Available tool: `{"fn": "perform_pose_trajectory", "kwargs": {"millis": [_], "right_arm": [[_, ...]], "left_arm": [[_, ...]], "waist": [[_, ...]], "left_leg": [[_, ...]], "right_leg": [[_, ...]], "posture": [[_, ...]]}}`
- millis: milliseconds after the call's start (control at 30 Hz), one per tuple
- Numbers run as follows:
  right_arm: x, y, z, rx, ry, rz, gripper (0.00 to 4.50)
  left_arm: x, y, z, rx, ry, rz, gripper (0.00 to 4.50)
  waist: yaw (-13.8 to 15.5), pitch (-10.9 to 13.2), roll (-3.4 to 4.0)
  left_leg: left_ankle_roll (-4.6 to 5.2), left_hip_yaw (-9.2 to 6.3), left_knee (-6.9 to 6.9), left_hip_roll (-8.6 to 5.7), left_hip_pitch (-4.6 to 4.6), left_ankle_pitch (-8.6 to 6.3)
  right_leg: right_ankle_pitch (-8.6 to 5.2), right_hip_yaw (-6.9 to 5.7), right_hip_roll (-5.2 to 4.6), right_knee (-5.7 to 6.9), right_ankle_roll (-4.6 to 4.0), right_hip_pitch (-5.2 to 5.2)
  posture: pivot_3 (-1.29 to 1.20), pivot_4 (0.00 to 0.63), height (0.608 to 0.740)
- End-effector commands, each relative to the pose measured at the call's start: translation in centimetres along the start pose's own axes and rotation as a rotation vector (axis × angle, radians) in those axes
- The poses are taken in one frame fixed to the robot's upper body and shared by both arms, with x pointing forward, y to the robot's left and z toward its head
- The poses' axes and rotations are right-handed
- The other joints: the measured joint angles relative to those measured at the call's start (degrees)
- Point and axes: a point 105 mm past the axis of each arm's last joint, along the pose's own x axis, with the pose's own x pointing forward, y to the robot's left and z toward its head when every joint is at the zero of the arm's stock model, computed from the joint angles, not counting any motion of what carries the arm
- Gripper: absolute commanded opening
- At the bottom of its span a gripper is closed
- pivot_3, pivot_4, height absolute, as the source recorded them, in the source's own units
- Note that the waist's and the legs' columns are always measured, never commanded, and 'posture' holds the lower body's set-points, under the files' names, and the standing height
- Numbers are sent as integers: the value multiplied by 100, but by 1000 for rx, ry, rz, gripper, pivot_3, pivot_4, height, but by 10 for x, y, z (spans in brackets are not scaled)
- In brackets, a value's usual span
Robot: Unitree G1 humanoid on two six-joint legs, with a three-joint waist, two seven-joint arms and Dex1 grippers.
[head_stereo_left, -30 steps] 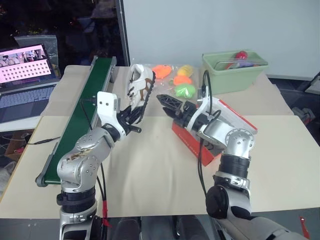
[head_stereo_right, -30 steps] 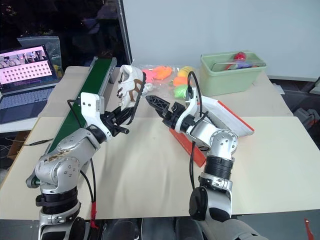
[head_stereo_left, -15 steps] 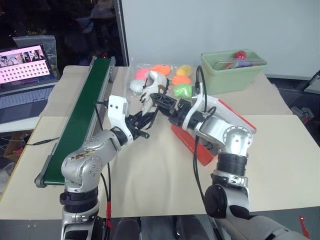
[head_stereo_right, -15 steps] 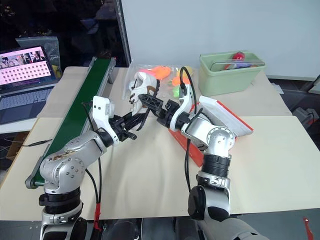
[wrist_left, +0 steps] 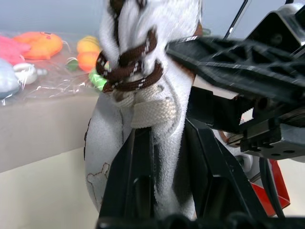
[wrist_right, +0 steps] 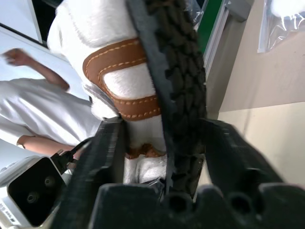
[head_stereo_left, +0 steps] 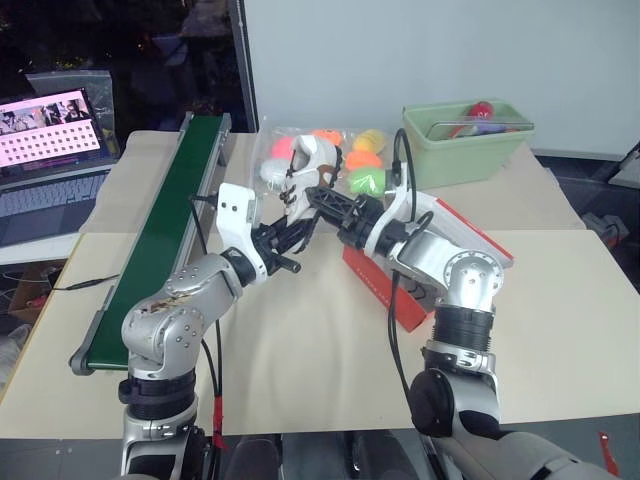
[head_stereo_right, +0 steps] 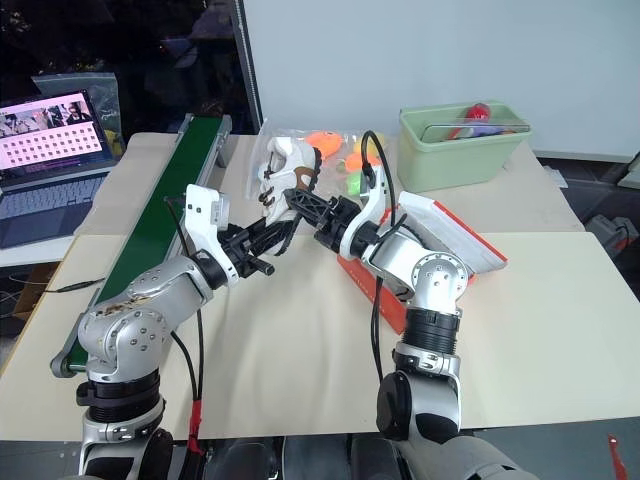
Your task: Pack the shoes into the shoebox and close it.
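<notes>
I have one shoe (head_stereo_left: 303, 170) held up in the air between both arms, above the tabletop (head_stereo_left: 300, 350) and just left of the shoebox (head_stereo_left: 400, 290); it stands roughly on end, laces towards me; the other shoe I cannot make out. The left gripper (head_stereo_left: 290, 240) is clamped shut on the shoe's upper near the laces, and the left wrist view shows its fingers (wrist_left: 138, 162) pinching the white fabric below the dark laces (wrist_left: 128, 71). The right gripper (head_stereo_left: 325, 198) comes in from the other side, its fingers (wrist_right: 181, 86) straddling the upper and the dark sole; whether it has a firm hold I cannot tell, so I call it closing around the shoe, not gripping.

I read this as a hand-over, left to right, before packing; the shoebox lies behind the right arm, its lid (head_stereo_left: 470, 235) open. Next I'd want the right grip confirmed before the left lets go, then swing the shoe right and lower it lengthwise into the box; a clear bag of toys (head_stereo_left: 345, 155) and a green bin (head_stereo_left: 465, 145) sit beyond, a conveyor belt (head_stereo_left: 160, 230) to the left.
</notes>
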Motion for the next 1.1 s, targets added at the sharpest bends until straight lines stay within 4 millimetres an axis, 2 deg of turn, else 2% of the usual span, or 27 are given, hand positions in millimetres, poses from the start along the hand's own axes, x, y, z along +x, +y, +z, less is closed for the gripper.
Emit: {"fn": "perform_pose_trajectory", "kwargs": {"millis": [33, 67, 267, 367, 433, 467, 567, 700, 833, 900, 967, 1033, 1100], "right_arm": [[6, 28, 5, -29, -20, 107, 1220], [6, 28, 5, -29, -20, 106, 1085], [9, 32, 4, -5, -32, 113, 1085], [9, 32, 8, 16, -61, 107, 1085], [9, 34, 14, 33, -93, 107, 1036], [9, 34, 17, 42, -110, 106, 1036], [6, 31, 33, 95, -189, 92, 1036], [-4, 20, 67, 103, -319, 28, 1036], [-16, 17, 96, -16, -371, -27, 1036], [-26, 19, 115, -207, -323, -101, 1036], [-34, 22, 126, -315, -280, -131, 1036], [-43, 24, 126, -481, -91, -179, 1036], [-58, 4, 119, -563, 173, -341, 1036]], "left_arm": [[3, -23, 1, 7, -4, -110, 781], [3, -23, 1, 8, -4, -111, 781], [3, -22, -6, 83, 37, -97, 781], [4, -17, 0, 107, -3, -72, 781], [3, -17, 0, 159, -5, -76, 1513], [2, -18, 0, 175, -6, -78, 1681], [0, -18, 0, 183, -20, -82, 2783], [-5, -19, 6, 165, -61, -79, 2783], [-9, -17, 0, 172, -47, -65, 2783], [-12, -14, -6, 186, -20, -54, 2783], [-14, -14, -11, 210, 0, -61, 2783], [-18, -20, -21, 257, 45, -115, 2783], [-24, -33, -31, 281, 84, -227, 2783]], "waist": [[3, 0, 0], [4, 0, 0], [0, 0, 1], [6, 2, 3], [7, 2, 3], [8, 2, 3], [7, 3, 4], [4, 5, 8], [3, 19, 30], [15, 19, 31], [35, 21, 33], [34, 22, 34], [18, 35, 56]], "left_leg": [[0, 0, 0, 0, 0, 0], [0, 0, 0, 0, 0, 0], [0, 0, 0, 0, 0, 0], [0, 0, 0, 0, 0, 0], [0, 0, 0, 0, -1, 0], [0, 0, 0, 0, -2, 0], [0, 0, 0, 0, -2, 0], [0, 1, 0, 0, -2, 0], [0, 3, 0, 0, -7, 0], [2, 3, -2, 1, -9, -1], [3, 4, -2, -6, -13, 0], [3, 6, -1, -7, -13, 0], [4, 10, -2, -8, -13, 0]], "right_leg": [[0, 0, 0, 0, 0, 0], [0, 0, 0, 0, 0, 0], [0, 0, 0, 0, 0, 0], [0, 0, 0, -1, 0, 0], [0, 0, 0, -1, 0, 0], [0, 0, 0, -2, 0, -1], [0, 0, 0, -1, 0, -1], [0, 0, -1, -3, 0, -1], [-1, 2, 0, -2, 1, -7], [-1, 2, 2, -3, 1, -8], [-1, 2, -4, -6, 2, -8], [-2, 2, -5, -14, 3, -8], [-3, 6, -4, -14, 3, -9]], "posture": [[0, 150, 729], [0, 150, 729], [0, 150, 729], [0, 150, 729], [0, 150, 729], [0, 150, 729], [0, 150, 729], [0, 150, 729], [0, 150, 729], [0, 150, 729], [0, 150, 729], [0, 150, 729], [0, 150, 729]]}}
